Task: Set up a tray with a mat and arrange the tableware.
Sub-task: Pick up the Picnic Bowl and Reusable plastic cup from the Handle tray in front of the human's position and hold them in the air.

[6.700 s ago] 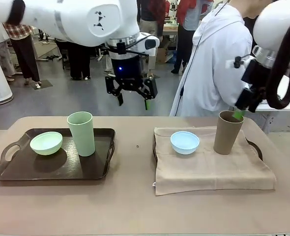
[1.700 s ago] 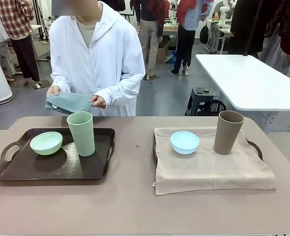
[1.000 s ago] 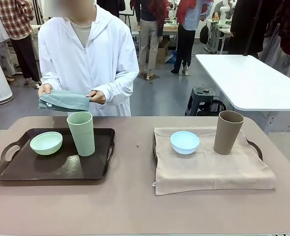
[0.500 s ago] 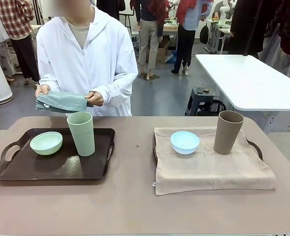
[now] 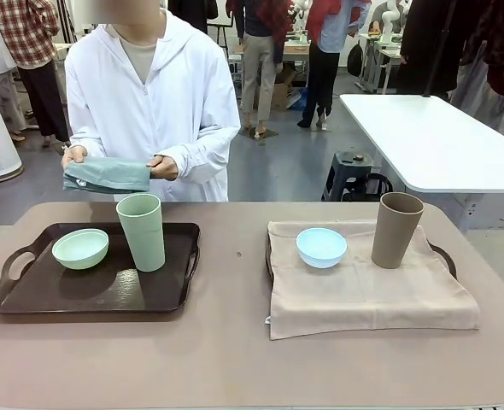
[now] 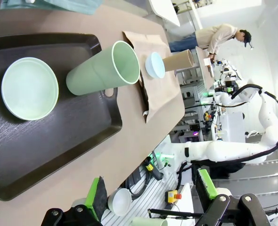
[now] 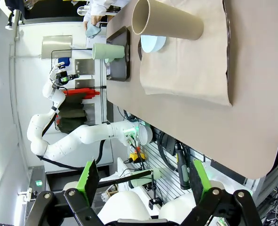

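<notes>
On the left, a dark tray (image 5: 30, 295) carries a pale green bowl (image 5: 80, 248) and a pale green tumbler (image 5: 142, 231). The right tray (image 5: 444, 254) is covered by a beige mat (image 5: 363, 295), with a light blue bowl (image 5: 321, 247) and a tan-brown tumbler (image 5: 396, 229) standing on it. Behind the left tray, a person holds a folded teal-grey mat (image 5: 107, 174) in both hands. My left gripper (image 6: 151, 193) is open, high up, off to the left of the left tray (image 6: 59, 141). My right gripper (image 7: 144, 181) is open too, high off the right tray's mat (image 7: 191, 61).
The brown tabletop (image 5: 235, 359) is bare in front and between the trays. A white table (image 5: 431, 141) and a black stool (image 5: 352, 171) stand behind at the right. Other people stand farther back.
Both arms, over the table several seconds ago, have drawn back out of the front view. The person has come behind the left tray with the folded mat, which has barely shifted lately.
</notes>
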Controlling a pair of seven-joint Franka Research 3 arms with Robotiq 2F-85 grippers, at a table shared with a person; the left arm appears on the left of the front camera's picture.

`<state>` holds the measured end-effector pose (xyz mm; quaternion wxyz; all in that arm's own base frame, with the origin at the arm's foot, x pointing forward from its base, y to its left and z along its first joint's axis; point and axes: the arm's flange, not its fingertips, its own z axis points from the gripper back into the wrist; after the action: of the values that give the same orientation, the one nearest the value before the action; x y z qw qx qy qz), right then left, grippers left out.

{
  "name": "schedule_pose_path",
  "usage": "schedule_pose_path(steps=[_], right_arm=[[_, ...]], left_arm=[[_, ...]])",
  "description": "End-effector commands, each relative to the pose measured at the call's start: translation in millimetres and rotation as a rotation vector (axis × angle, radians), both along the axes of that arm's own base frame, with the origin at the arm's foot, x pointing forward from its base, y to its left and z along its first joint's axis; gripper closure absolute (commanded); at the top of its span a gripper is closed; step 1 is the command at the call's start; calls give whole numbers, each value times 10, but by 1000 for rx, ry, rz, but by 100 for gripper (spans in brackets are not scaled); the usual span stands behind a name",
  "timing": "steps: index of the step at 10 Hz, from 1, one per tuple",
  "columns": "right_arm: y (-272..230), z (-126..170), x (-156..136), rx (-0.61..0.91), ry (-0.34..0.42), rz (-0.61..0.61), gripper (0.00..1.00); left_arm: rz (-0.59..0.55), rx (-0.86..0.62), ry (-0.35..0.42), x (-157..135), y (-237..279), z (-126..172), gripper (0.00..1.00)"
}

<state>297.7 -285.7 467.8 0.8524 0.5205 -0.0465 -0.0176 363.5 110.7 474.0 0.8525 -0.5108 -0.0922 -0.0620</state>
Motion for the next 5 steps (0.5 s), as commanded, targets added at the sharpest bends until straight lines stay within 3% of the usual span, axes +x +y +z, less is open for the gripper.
schedule_pose_path(steps=[1, 5], right_arm=[[-1, 10, -14, 2, -2, -2, 0], [-1, 10, -14, 2, -2, -2, 0]], left_arm=[[-3, -7, -10, 0, 11, 7, 0], [-3, -7, -10, 0, 11, 7, 0]])
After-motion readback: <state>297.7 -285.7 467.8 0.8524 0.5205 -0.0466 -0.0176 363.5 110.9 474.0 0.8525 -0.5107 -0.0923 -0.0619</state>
